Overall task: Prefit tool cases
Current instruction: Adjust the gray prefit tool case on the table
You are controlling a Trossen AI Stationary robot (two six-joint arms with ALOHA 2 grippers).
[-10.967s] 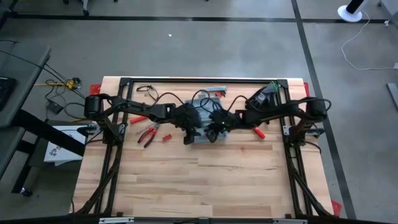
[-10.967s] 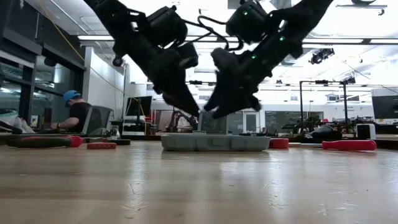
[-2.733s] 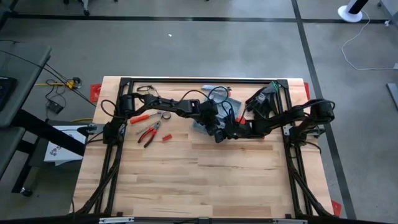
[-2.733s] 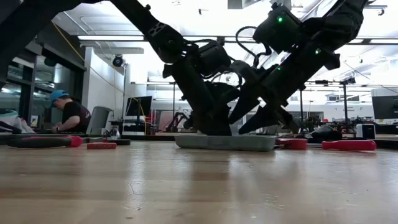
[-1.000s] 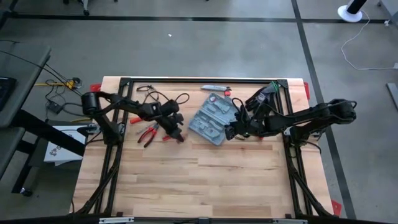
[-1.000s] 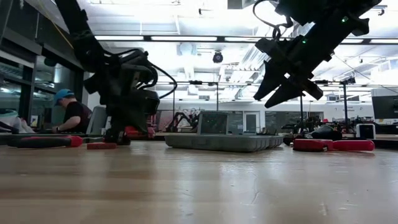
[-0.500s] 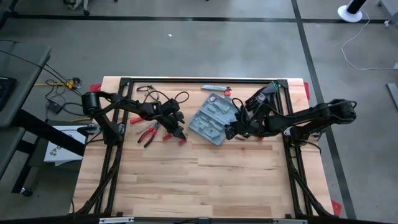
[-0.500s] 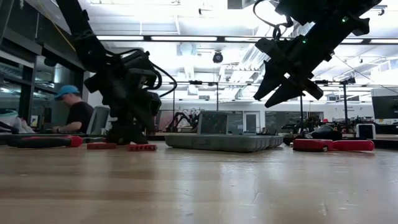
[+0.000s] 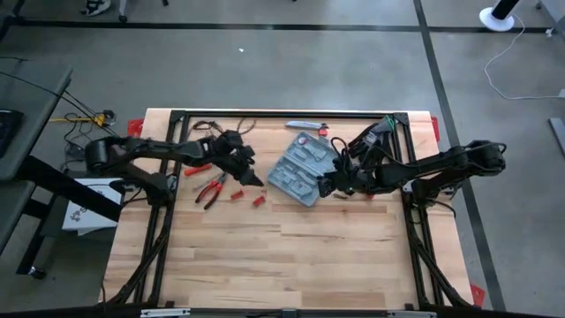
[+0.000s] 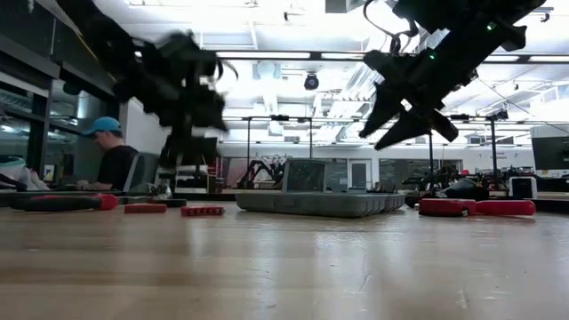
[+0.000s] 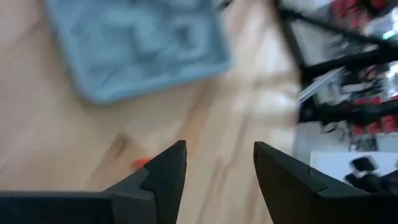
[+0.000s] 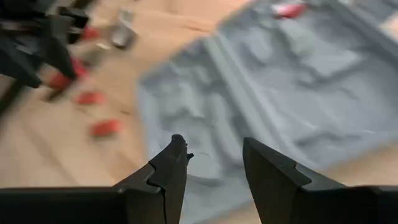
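Observation:
The grey-blue tool case [image 9: 305,168] lies open and flat on the table, with its moulded recesses facing up. The low view shows it as a shallow tray [image 10: 311,204]. My left gripper [image 9: 251,178] hangs open above the wood to the left of the case, with nothing between its fingers [image 11: 217,146]. A small red piece [image 9: 259,200] lies on the table just near of it. My right gripper [image 9: 327,187] hovers open over the case's near right part [image 12: 211,140], well clear of it in the low view [image 10: 391,120].
Red-handled pliers [image 9: 212,188], another small red piece [image 9: 237,194] and a red-handled tool [image 9: 197,168] lie left of the case. A slim grey bar [image 9: 305,124] lies by the far edge, with dark gear [image 9: 375,137] at the far right. A person [image 10: 111,160] sits beyond the table.
My left gripper has let go of the small red piece, which now lies on the table left of the case. It has then risen and drawn back toward the table's far left. The case has not moved.

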